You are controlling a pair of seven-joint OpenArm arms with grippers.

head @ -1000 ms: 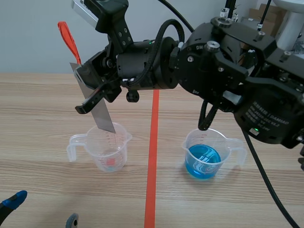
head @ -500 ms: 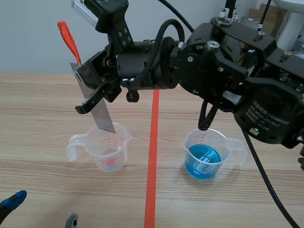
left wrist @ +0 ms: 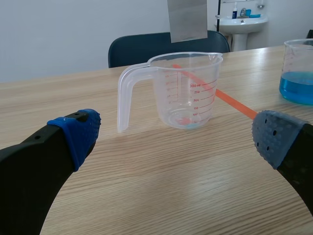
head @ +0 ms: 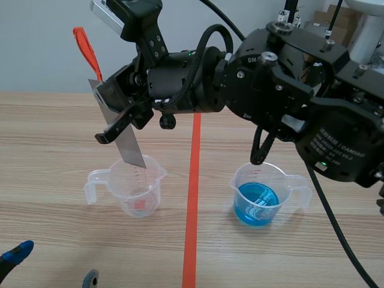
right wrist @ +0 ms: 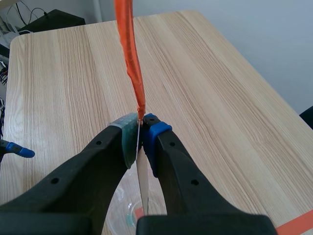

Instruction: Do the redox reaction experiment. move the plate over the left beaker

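Note:
A thin grey metal plate with an orange-red strip at its top hangs tilted, its lower corner just above the rim of the left clear beaker. My right gripper, reaching across from the right, is shut on the plate; in the right wrist view its pads pinch the plate below the orange strip. My left gripper stands open low on the table, the left beaker ahead of it and the plate's lower end above that beaker.
A second clear beaker holding blue liquid stands right of the orange tape line. The right arm's bulk spans the scene above both beakers. A dark chair back sits beyond the table.

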